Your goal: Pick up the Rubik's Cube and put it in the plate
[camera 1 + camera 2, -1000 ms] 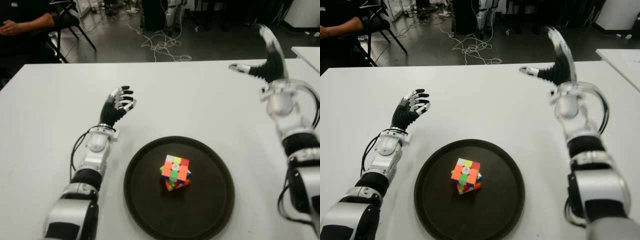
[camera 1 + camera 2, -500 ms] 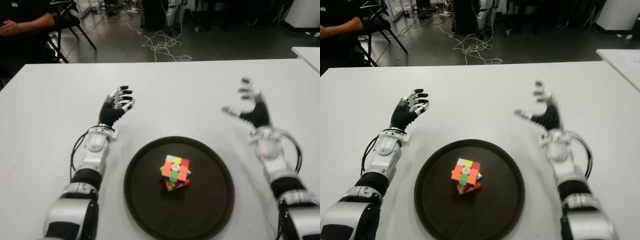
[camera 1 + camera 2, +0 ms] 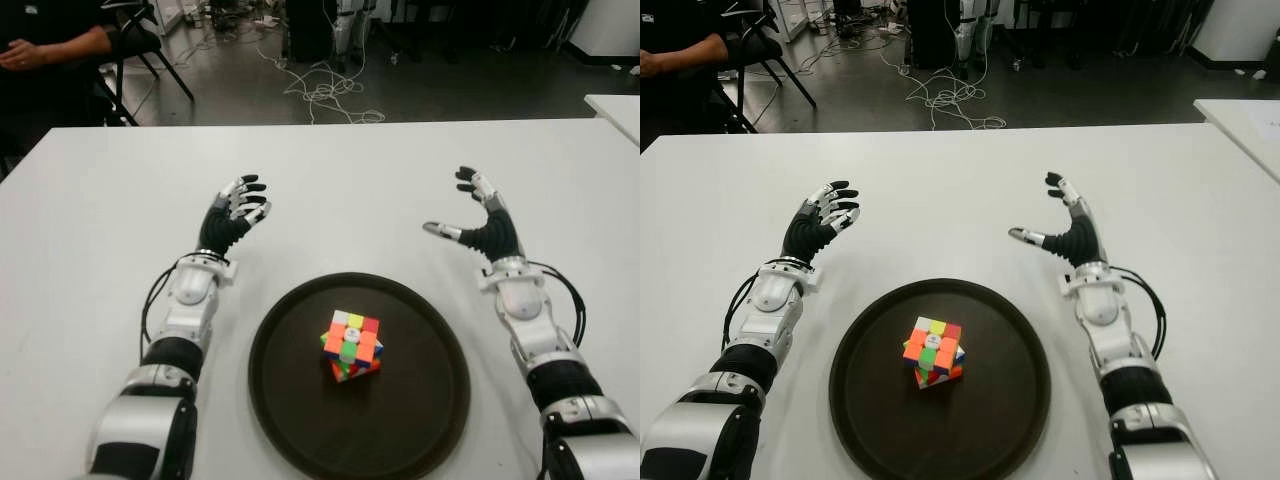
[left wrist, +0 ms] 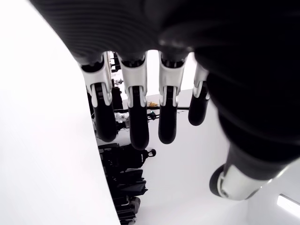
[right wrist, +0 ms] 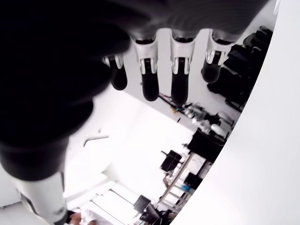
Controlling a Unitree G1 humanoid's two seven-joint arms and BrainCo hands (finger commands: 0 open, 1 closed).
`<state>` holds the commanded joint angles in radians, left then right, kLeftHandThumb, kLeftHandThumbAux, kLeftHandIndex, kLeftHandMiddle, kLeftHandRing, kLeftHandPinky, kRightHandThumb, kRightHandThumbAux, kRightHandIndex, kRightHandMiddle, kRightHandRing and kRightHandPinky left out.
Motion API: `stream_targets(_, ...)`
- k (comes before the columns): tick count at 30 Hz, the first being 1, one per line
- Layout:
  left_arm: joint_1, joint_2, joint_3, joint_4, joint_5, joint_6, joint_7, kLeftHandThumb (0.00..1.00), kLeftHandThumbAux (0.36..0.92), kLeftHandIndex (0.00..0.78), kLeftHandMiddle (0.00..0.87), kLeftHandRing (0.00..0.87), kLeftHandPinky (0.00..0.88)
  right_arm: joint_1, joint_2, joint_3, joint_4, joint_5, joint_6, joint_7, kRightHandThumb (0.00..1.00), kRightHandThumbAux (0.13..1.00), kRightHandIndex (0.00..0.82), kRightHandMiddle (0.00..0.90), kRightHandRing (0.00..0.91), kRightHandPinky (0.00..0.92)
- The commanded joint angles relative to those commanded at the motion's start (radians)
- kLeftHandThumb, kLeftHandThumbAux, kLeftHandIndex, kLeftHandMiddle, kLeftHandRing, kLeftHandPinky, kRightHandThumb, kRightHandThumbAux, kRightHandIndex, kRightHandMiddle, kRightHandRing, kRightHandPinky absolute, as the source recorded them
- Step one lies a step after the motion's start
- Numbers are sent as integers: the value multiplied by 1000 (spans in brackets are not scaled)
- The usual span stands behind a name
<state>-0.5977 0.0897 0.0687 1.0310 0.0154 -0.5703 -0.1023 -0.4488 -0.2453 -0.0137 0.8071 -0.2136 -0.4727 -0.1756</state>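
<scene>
Rubik's Cube (image 3: pixel 350 345), tilted in the plate (image 3: pixel 420 420) at lower centre, looks light, rigid and slick-faced, best pinched across opposite faces; the left hand (image 3: pixel 232 215) and right hand (image 3: pixel 480 220) flank it with fingers spread, holding nothing.

A: Right hand (image 5: pixel 154 70)?
B: Four fingers (image 5: pixel 180 86) extended, dark tips, nothing held; thumb (image 5: pixel 42 197) apart.
A: Beyond?
B: White table (image 5: pixel 262 154) edge; blurred dark equipment (image 5: pixel 206 140) behind.
</scene>
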Motion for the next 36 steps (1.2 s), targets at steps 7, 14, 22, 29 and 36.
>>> stream_targets(7, -2, -3, -2, 2, 5, -2, 8, 44, 751, 220, 267, 262, 266, -13, -6, 10, 44, -19, -23, -23, 0, 737, 136, 203, 199, 194)
stream_targets(14, -2, -3, 0, 4, 4, -4, 6, 54, 741, 219, 265, 264, 271, -19, -10, 22, 63, -37, -42, -36, 0, 741, 140, 203, 198, 172)
stream_targets(22, 0, 1, 3, 3, -2, -3, -5, 35, 709, 203, 250, 253, 257, -16, -5, 34, 65, -46, -53, -36, 0, 742, 138, 201, 205, 205)
stream_targets(29, 1, 8, -3, 5, 7, -13, -8, 28, 739, 213, 260, 254, 251, -19, -2, 40, 78, -41, -48, -23, 0, 754, 140, 205, 216, 223)
stream_targets(36, -1, 10, -3, 14, 8, -18, -9, 34, 719, 208, 260, 255, 259, -22, 1, 40, 90, -29, -63, -12, 0, 753, 143, 210, 224, 243)
